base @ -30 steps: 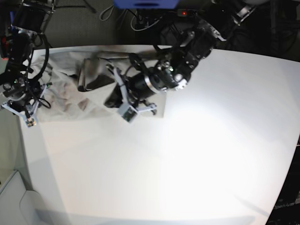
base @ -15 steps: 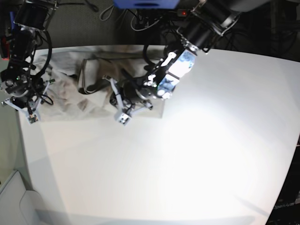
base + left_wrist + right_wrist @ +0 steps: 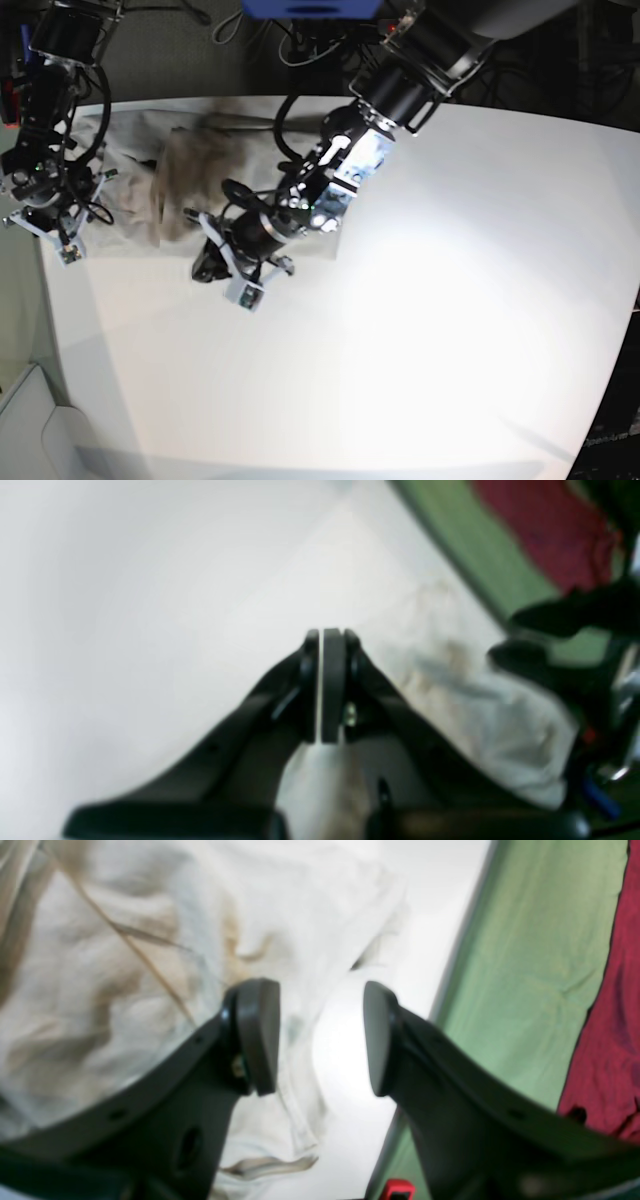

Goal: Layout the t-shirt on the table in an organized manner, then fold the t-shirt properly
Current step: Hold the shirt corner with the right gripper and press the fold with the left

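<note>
My left gripper (image 3: 325, 685) is clenched, its two pads pressed flat together. In the left wrist view, pale cloth shows directly beneath and behind the closed pads, so I judge that a thin layer of the t-shirt (image 3: 160, 190) is pinched there, though the blur does not let me confirm the cloth actually passes between the pads. In the base view this gripper (image 3: 225, 268) sits well above the table (image 3: 430, 330), just beyond the near edge of the shirt, with the arm reaching across the garment. That position suits drawing a hem or fold outward over bare tabletop. My right gripper (image 3: 320, 1037) is released: its jaws stand apart with nothing between them, only cloth and a strip of white table visible below the gap. It hangs over the shirt's outer edge, close to the table's side edge, where the green floor covering (image 3: 530, 970) begins. From there it could pin or take the opposite side when required. The t-shirt lies bunched and creased in the far corner of the table on my right-arm side, with a darker folded-over flap near its middle. It is not yet spread flat, so I judge the laying-out step incomplete and folding not begun. The principal risk is the thin pinch slipping, or the shirt sliding toward the table edge.
</note>
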